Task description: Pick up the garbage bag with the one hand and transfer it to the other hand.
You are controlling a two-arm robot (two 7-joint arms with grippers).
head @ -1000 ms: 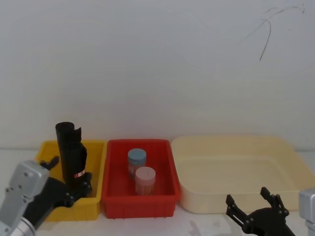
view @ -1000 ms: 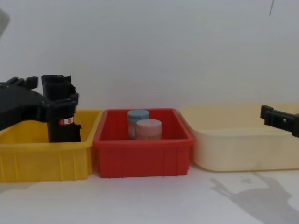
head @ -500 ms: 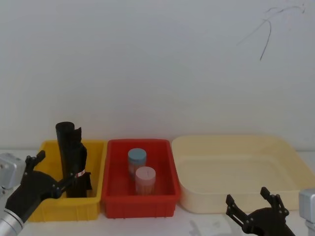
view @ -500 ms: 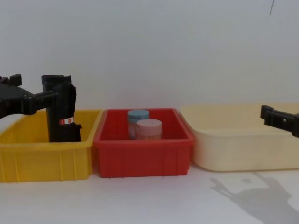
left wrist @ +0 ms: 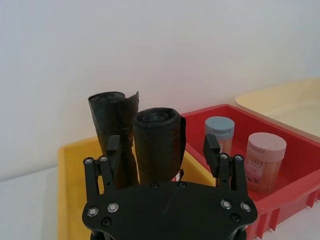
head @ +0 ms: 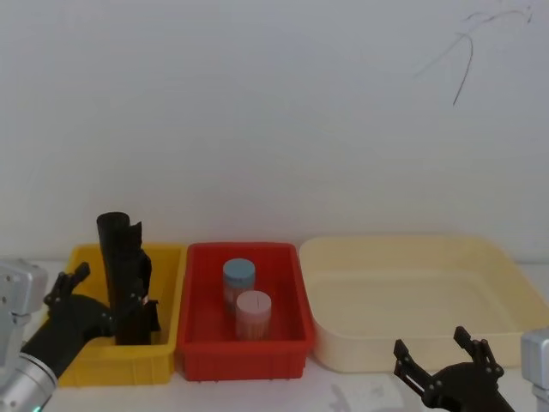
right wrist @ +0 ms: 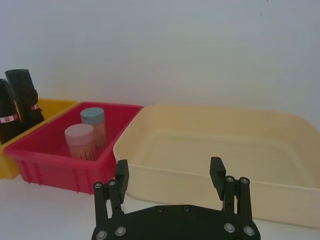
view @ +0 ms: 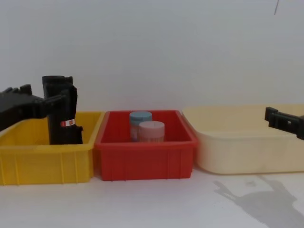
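The garbage bag (left wrist: 157, 140), a thick black roll with a small red-and-white label, stands upright in the yellow bin (head: 94, 365) beside a thinner black roll (left wrist: 114, 125). In the chest view the garbage bag (view: 64, 128) rises well above the bin's rim. My left gripper (head: 86, 300) is open around the roll, its fingers level with the roll's middle and not gripping it. In the left wrist view the roll shows between the spread fingers (left wrist: 212, 150). My right gripper (head: 442, 360) is open, low in front of the cream tray.
A red bin (head: 240, 360) in the middle holds two capped jars, one blue-lidded (head: 238, 275) and one pink-lidded (head: 253, 309). A wide cream tray (head: 412, 352) lies to the right. A white wall stands close behind the bins.
My left gripper is now open around the garbage bag, with the roll between its fingers. The roll stays standing in the yellow bin. The right arm has not moved.
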